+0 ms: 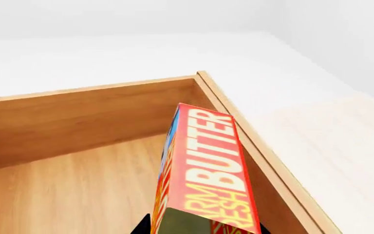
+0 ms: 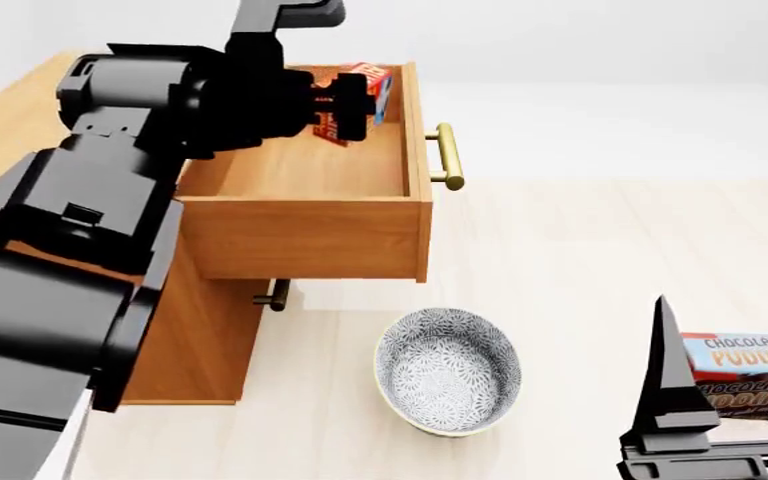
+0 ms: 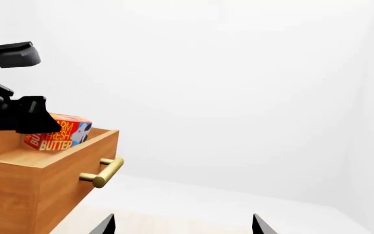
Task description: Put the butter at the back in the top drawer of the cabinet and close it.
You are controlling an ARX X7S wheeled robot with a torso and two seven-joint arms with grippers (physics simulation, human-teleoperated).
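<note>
Gripping the small red-orange butter box (image 2: 361, 95) with its yellow lettering, our left gripper (image 2: 337, 110) hangs over the open top drawer (image 2: 307, 235) of the orange-brown wooden cabinet (image 2: 197, 340). In the left wrist view its fingers are almost wholly hidden behind the box, so we judge them closed on the butter from how the box juts straight out from the wrist, clear of the drawer floor.

What the coming move turns on is this: the box's long axis points away from the hand toward the drawer's far corner, running along the side wall just beside it. In the head view the butter sits above the end of the drawer nearest the brass bar handle (image 2: 446, 157). It is inside the drawer's outline but not yet resting on the wooden bottom — we reckon a short descent is left before letting go.

Our right gripper (image 3: 181, 225) is well apart from all this, low over the pale floor, its two black fingertips spread with nothing between them. A patterned grey bowl (image 2: 447, 371) lies on the floor between the cabinet and that hand, and a brown-and-blue chocolate pudding box (image 2: 747, 374) sits just behind the right fingers in the head view.

The left arm is plainly the nearer one for placing; either could reach the handle afterwards — which, we cannot tell.
</note>
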